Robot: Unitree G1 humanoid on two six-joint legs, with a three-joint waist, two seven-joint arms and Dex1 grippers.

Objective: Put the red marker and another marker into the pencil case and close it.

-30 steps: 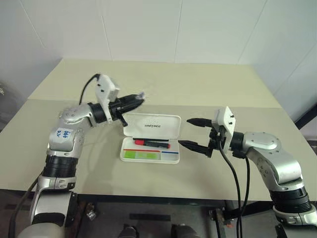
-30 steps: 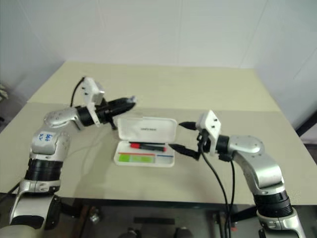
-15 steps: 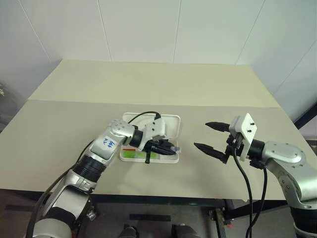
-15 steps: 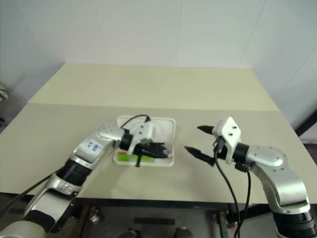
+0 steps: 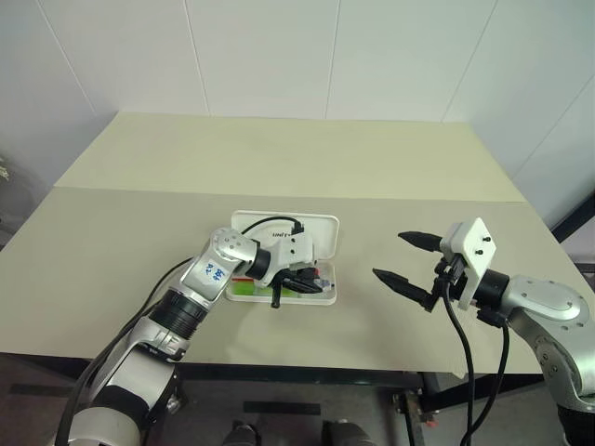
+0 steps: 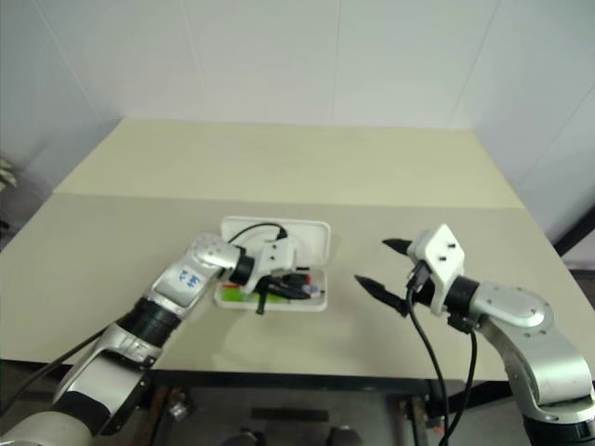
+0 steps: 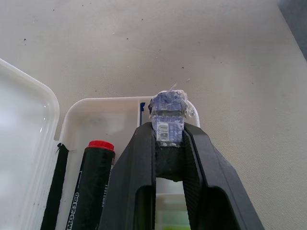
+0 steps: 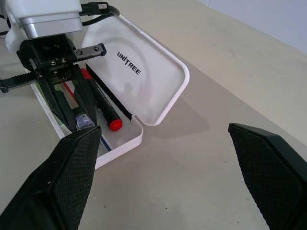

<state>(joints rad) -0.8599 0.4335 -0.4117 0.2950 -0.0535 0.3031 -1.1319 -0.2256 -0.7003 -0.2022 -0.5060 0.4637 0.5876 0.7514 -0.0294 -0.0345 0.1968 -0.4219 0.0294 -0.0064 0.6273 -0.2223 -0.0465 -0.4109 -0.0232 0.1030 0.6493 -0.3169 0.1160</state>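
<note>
Left gripper [image 7: 168, 125] down inside open case [image 8: 158, 103], fingers nearly closed, pinching a small blue plastic-wrapped item [image 7: 168, 108] at tips. Red marker [image 8: 100, 108] in tray just beside that gripper, apart from it: slim black barrel, printed lettering, red cap toward left end. Green highlighter [image 5: 244, 289] partly hidden under left arm, at tray's left. Case: white hard plastic, rounded corners, glossy lid raised, dark logo. Right gripper [image 5: 406, 257] wide open, empty, well right of case, above matte beige table [image 5: 279, 158].

Green marker [image 5: 249, 290] mostly behind arm
</note>
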